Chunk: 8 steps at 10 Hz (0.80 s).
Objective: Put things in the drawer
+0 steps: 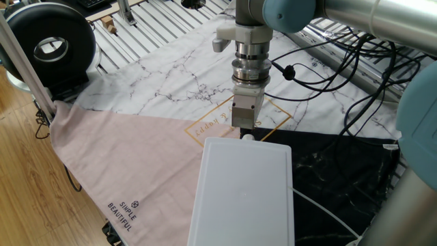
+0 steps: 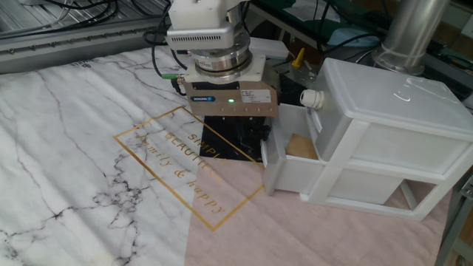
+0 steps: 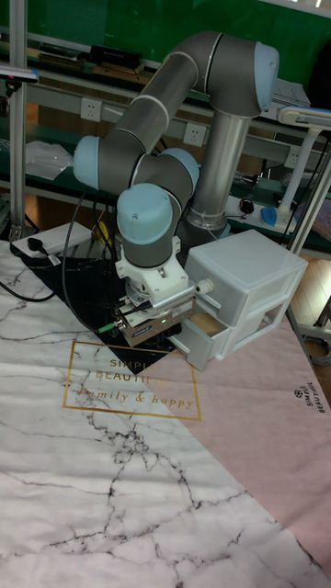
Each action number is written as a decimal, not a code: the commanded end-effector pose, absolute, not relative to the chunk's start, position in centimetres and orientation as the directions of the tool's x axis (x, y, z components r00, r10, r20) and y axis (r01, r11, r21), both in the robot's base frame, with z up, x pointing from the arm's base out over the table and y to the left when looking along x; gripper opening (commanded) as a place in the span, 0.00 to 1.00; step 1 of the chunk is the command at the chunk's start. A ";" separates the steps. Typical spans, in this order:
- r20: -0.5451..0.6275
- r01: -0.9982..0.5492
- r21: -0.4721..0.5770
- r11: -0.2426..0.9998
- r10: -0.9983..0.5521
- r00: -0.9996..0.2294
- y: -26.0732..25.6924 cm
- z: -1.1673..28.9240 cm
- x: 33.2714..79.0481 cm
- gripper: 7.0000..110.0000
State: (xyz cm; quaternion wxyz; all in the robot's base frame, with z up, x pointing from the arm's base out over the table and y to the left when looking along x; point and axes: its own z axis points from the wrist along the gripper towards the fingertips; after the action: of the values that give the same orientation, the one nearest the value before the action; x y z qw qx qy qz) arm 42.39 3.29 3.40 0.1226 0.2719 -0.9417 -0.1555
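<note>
The drawer is a white plastic unit (image 2: 392, 111) at the right, seen from above as a flat white top (image 1: 242, 191) in one fixed view. Its lower tray (image 2: 275, 166) stands partly pulled out toward the left. The light-brown wooden cube (image 2: 299, 145) lies inside that tray, also showing as a tan patch (image 3: 208, 322) in the tall view. My gripper (image 2: 240, 139) hangs low right against the tray's front, over the black cloth. Its fingers are dark against the black cloth, so their spacing does not show. Nothing is visibly held.
A round black device (image 1: 48, 44) sits at the far left corner. Cables (image 1: 341, 61) trail over the table behind the arm. The cloth has marble, pink (image 1: 130, 164) and black (image 1: 341, 171) sections. A white knob (image 2: 311, 98) sticks out from the upper drawer.
</note>
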 end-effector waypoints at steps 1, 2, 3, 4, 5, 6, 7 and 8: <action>0.142 -0.460 0.381 0.802 -0.543 -0.828 3.9 3.7 42.3 0.00; 0.143 -0.448 0.391 0.804 -0.534 -0.833 4.2 3.9 42.2 0.00; 0.147 -0.437 0.400 0.806 -0.527 -0.837 4.4 4.0 42.1 0.00; 0.147 -0.429 0.413 0.804 -0.523 -0.840 4.7 4.1 42.0 0.00; 0.146 -0.416 0.430 0.801 -0.517 -0.844 5.2 4.3 41.8 0.00; 0.149 -0.405 0.445 0.799 -0.511 -0.846 5.6 4.5 41.6 0.00; 0.154 -0.389 0.462 0.797 -0.504 -0.850 6.0 4.7 41.4 0.00; 0.157 -0.379 0.472 0.796 -0.499 -0.852 6.2 4.9 41.3 0.00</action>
State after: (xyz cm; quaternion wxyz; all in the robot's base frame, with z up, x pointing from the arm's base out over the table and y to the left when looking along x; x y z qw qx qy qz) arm 41.52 5.13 4.21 0.1349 0.2481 -0.9396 -0.1935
